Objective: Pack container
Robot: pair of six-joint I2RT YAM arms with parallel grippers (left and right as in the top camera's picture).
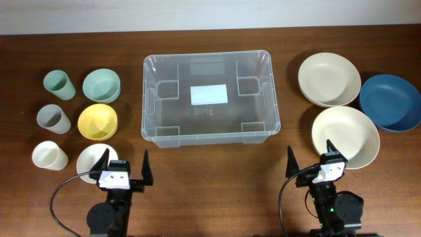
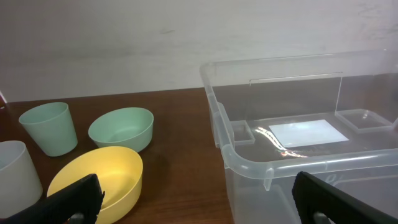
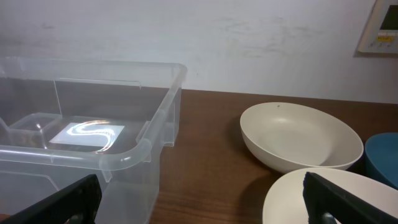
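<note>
Two end effectors sit near the front edge of a brown wooden counter point(image 1: 210, 191), seen from above. The left end effector point(image 1: 126, 155) has its jaws spread wide and holds nothing. The right end effector point(image 1: 309, 147) is equally wide open and empty.

The container point(image 1: 210, 122), a large clear bin with a white label point(image 1: 209, 94) on its base, stands in the middle of the counter. It lies beyond the two end effectors and has nothing inside.

Left of it, three cups form a column: a green cup point(image 1: 59, 84) farthest, a grey cup point(image 1: 52, 118), and a white cup point(image 1: 49, 155) nearest. Between the cups and the container are three bowls. These are a green bowl point(image 1: 101, 85), a yellow bowl point(image 1: 97, 122) and a white bowl point(image 1: 89, 161), which is partly hidden behind a left finger.

Right of the container are a far cream bowl point(image 1: 329, 79), a blue bowl point(image 1: 389, 102) and a near cream bowl point(image 1: 348, 131). A right finger overlaps the near cream bowl's edge in the overhead view.
</note>
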